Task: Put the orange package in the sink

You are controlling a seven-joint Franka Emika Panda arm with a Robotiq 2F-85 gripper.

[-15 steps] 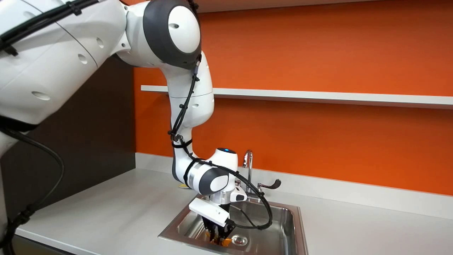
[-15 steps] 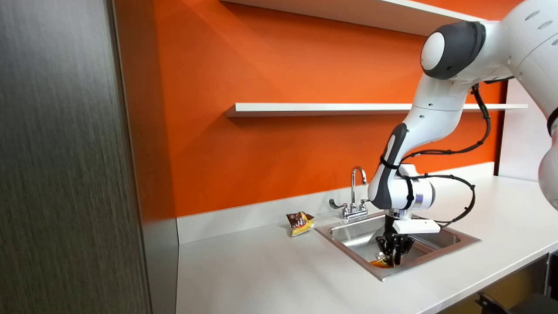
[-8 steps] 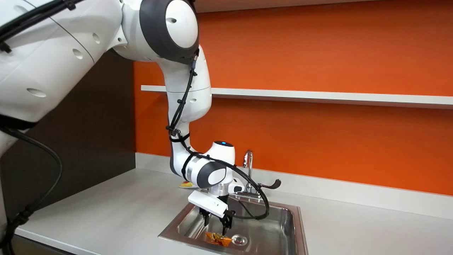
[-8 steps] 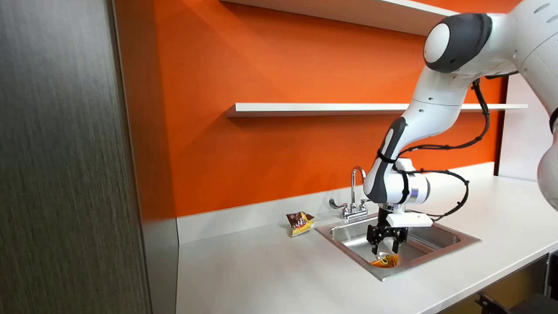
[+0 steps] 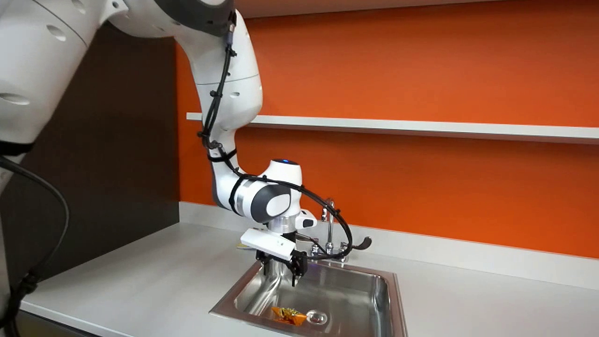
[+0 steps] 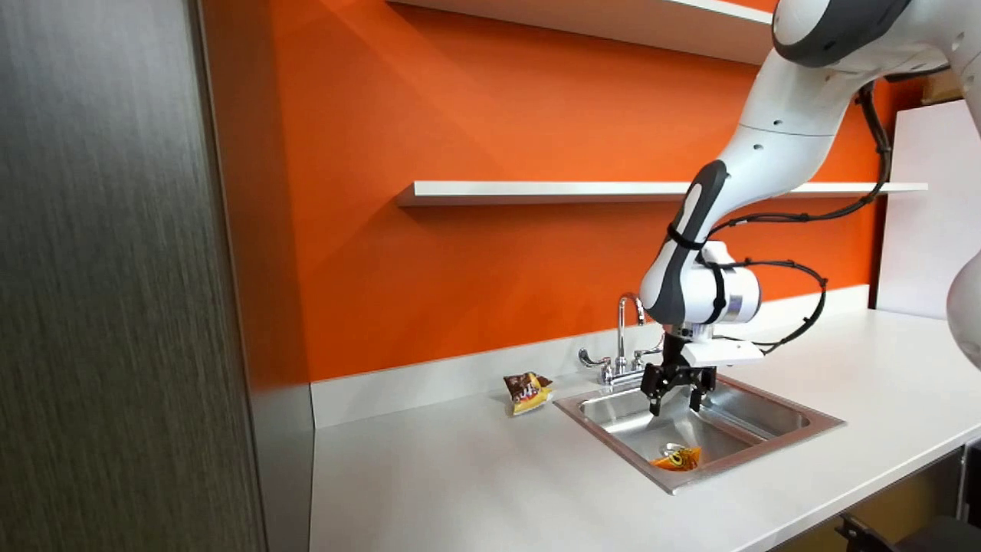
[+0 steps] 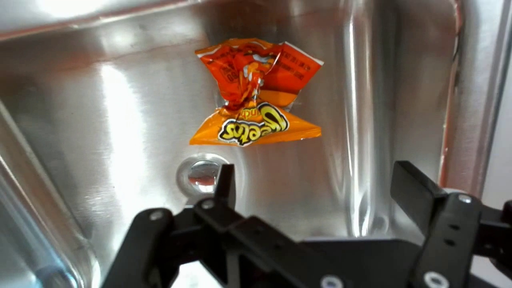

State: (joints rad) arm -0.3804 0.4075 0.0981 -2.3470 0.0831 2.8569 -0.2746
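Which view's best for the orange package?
Wrist view: the orange package looks largest there, clear of the pincer, with printed lettering showing. In both exterior views it's small, lettering too tiny to read, near the drain in the sink.

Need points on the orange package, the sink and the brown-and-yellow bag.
Orange package [image 7: 246, 94]: wrist view, on its crumpled middle.
Sink [image 5: 395, 304]: an exterior view, on its bare rim.
Brown-and-yellow bag [image 6: 527, 392]: an exterior view, on its printed front.

Yellow-brown packet [image 6: 527, 393] on counter [image 6: 460, 475], white shelf [image 6: 552, 188] — orange wall [image 6: 460, 284] behind
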